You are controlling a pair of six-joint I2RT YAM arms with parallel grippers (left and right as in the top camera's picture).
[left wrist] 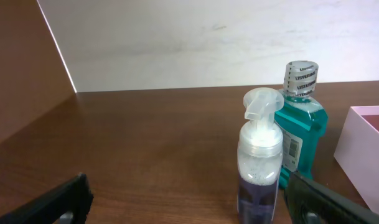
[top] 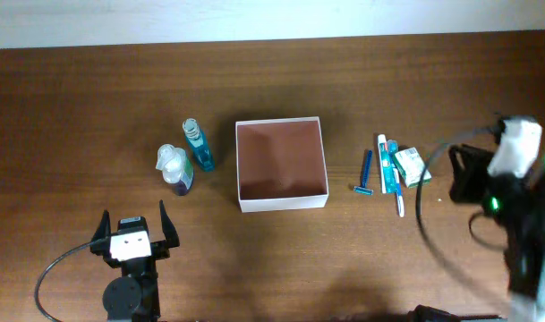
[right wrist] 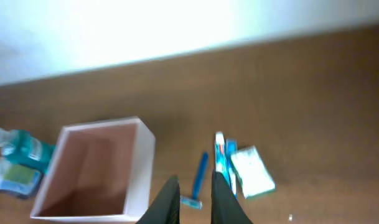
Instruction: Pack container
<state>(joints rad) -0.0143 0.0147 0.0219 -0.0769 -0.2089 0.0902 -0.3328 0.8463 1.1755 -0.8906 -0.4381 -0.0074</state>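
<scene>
The container (top: pixel 282 203) is a square shallow box with white walls and a reddish-brown inside, at the table's middle; it looks empty. It also shows in the right wrist view (right wrist: pixel 144 168) and at the right edge of the left wrist view (left wrist: pixel 363 146). My left gripper (top: pixel 133 234) is open and empty, near the front edge. In its view (left wrist: pixel 189 200) the jaws face a clear pump bottle (left wrist: pixel 261 165) and a teal mouthwash bottle (left wrist: pixel 301 127). My right gripper (top: pixel 458 175) is raised at the right, its jaws (right wrist: pixel 195 182) a little apart and empty.
The pump bottle (top: pixel 174 169) and mouthwash bottle (top: pixel 198 147) stand left of the container. Right of it lie a blue razor (top: pixel 365 172), a toothpaste tube with a toothbrush (top: pixel 390 167) and a green-and-white packet (top: pixel 412 166). A white wall runs along the back.
</scene>
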